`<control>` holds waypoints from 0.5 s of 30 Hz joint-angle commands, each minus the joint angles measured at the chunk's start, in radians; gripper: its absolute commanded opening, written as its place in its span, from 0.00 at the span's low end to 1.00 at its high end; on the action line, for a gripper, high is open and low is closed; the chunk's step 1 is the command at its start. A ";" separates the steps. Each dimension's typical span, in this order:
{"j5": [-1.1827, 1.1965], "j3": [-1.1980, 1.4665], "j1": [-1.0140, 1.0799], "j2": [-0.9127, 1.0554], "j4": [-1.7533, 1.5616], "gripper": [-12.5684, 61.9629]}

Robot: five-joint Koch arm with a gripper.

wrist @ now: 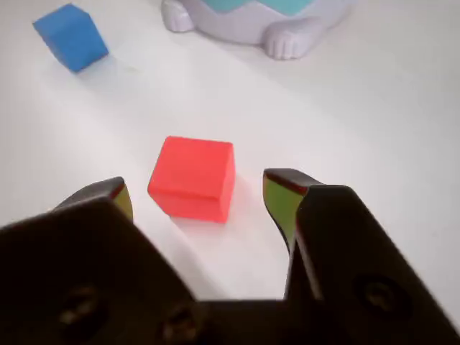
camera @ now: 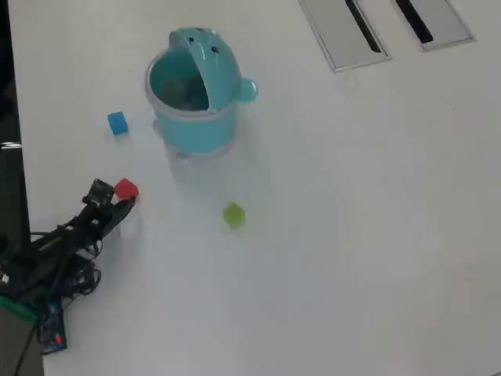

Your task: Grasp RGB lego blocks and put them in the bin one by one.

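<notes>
1. Wrist view: the gripper [wrist: 198, 194] reaches in from the bottom edge with its jaws apart. The red block [wrist: 192, 177] sits on the white table [wrist: 374, 122] between the two yellow-green-lined fingertips [wrist: 282, 198], touching neither. The blue block [wrist: 70, 36] lies well apart at upper left. The pale footed base of the bin [wrist: 251, 21] stands at the top edge; nothing lies between it and the red block.
2. Overhead view: the arm enters from lower left, the gripper [camera: 113, 196] at the red block [camera: 126, 189]. The teal bin [camera: 196, 98] stands with its lid raised; the blue block [camera: 117, 122] is to its left, the yellow-green block [camera: 233, 214] below it. Two grey slotted panels [camera: 344, 31] lie at upper right, side by side.
</notes>
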 commanded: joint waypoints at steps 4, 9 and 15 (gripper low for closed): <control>-0.002 -0.118 -0.021 -0.107 -0.035 0.61; 0.009 -0.149 -0.031 -0.196 -0.078 0.61; 0.011 -0.184 -0.038 -0.235 -0.078 0.61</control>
